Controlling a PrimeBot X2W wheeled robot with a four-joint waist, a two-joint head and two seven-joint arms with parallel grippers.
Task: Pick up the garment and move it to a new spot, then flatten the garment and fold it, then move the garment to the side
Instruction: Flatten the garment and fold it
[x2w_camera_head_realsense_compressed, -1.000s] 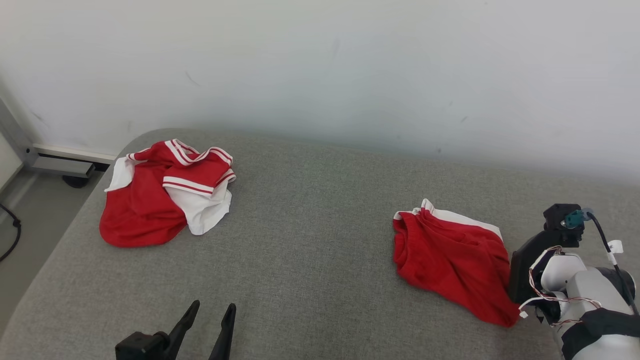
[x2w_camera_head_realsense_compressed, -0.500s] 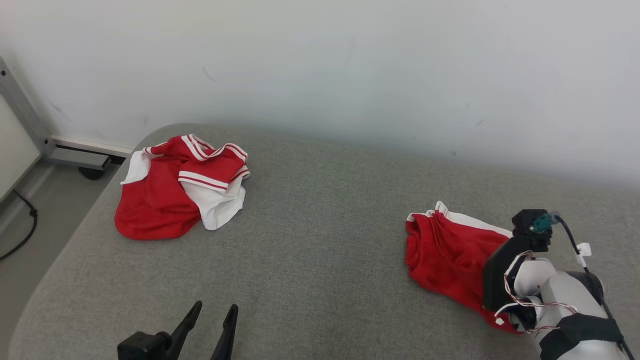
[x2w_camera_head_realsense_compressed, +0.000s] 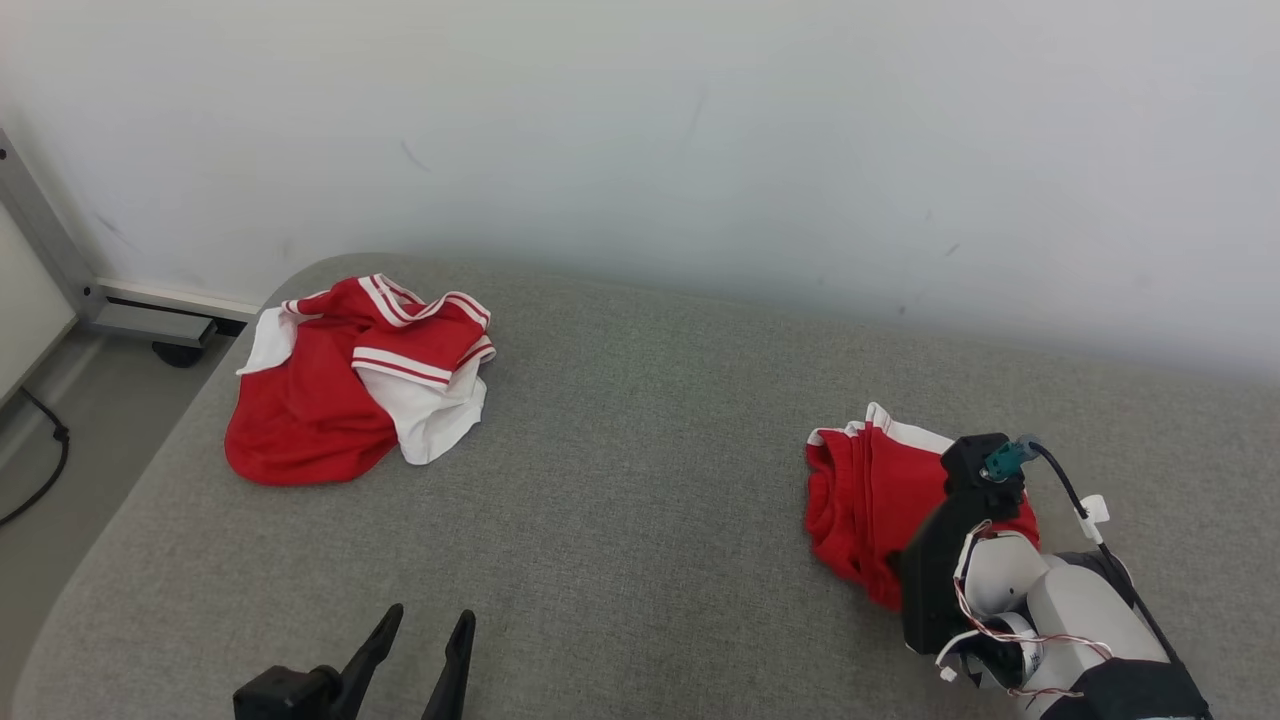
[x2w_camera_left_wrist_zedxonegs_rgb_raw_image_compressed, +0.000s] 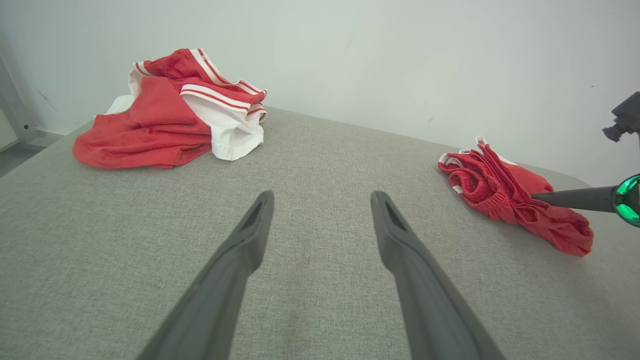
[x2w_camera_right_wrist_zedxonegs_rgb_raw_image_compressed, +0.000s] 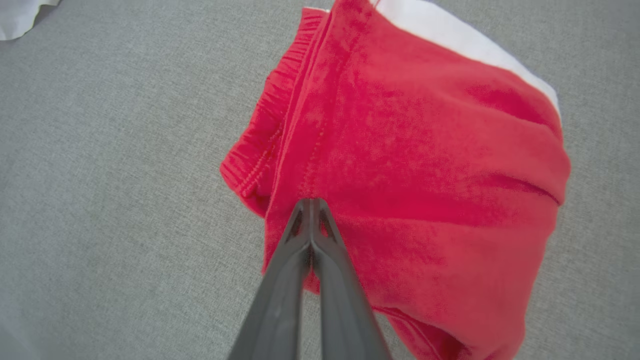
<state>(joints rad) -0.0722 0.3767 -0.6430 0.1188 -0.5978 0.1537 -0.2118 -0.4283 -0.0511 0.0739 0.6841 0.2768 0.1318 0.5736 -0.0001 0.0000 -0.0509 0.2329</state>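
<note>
The shorts (x2w_camera_head_realsense_compressed: 865, 495), red with a white side band, lie bunched on the right half of the grey surface (x2w_camera_head_realsense_compressed: 640, 480), a little in from its far edge. The elastic waistband faces the middle of the surface and is gathered into folds. The white band runs along the far side. The rest of the red cloth trails toward the robot's right arm, whose pale forearm and black wrist block cover the near part in the head view.

The right tool (x2w_camera_right_wrist_zedxonegs_rgb_raw_image_compressed: 311, 202) has its two fingers pressed together. In the right wrist view their tips rest on the red cloth just behind the waistband. In the left wrist view the same fingers reach in level from the right, and the tip meets the top of the heap. Whether any cloth is caught between the tips cannot be told.

The left tool (x2w_camera_head_realsense_compressed: 430, 612) sits at the near edge, well apart from the shorts, its fingers spread over bare grey cloth with nothing between them.

A shirt (x2w_camera_head_realsense_compressed: 330, 420), red and white with striped trim, lies crumpled near the far left corner of the surface, well apart from the shorts and from both tools.

A pale wall (x2w_camera_head_realsense_compressed: 640, 130) stands behind the surface. To the left are a strip of floor (x2w_camera_head_realsense_compressed: 60, 400), a metal frame (x2w_camera_head_realsense_compressed: 45, 235) and a dark cable (x2w_camera_head_realsense_compressed: 45, 470).
</note>
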